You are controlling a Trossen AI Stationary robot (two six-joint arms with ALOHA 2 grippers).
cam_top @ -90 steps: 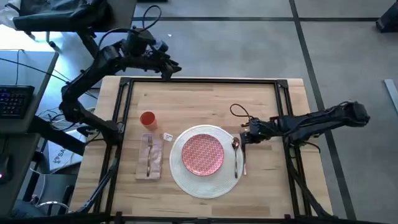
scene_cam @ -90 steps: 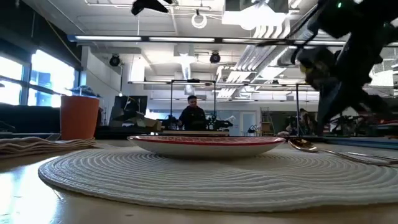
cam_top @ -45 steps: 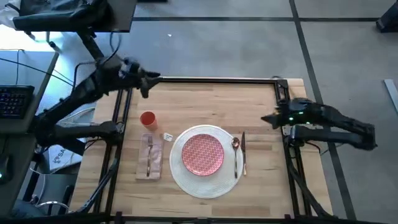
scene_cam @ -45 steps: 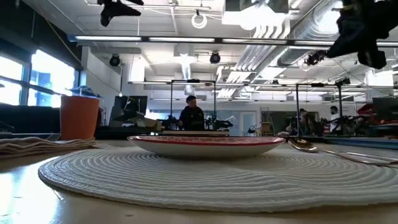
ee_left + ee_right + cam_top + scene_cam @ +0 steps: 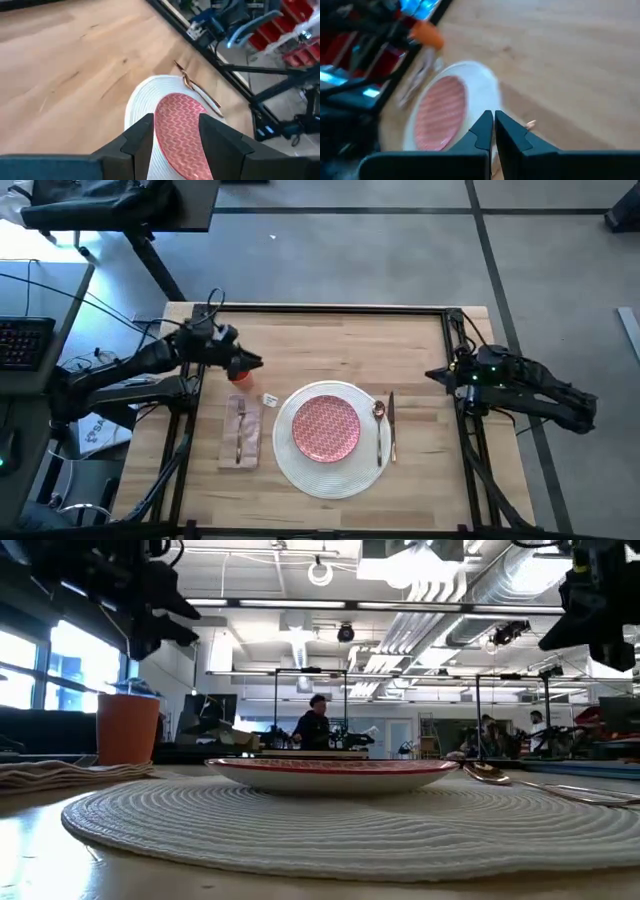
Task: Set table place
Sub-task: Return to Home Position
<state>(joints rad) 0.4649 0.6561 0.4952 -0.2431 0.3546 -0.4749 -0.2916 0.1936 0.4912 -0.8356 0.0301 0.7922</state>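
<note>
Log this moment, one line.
left end effector: open, over cup; right end effector: shut, over table right side; plate on placemat; fork on napkin; spoon, knife right of plate

The grey concrete floor [image 5: 400,250], crossed by dark seams, surrounds a dark desk [image 5: 62,330] bearing a backlit keyboard [image 5: 22,342]. Bright tall windows [image 5: 75,665], a long ceiling strip light [image 5: 300,605] and white exposed ducts [image 5: 430,580] show beyond.

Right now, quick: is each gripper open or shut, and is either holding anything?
Left gripper: open, holding nothing.
Right gripper: shut, holding nothing.
</note>
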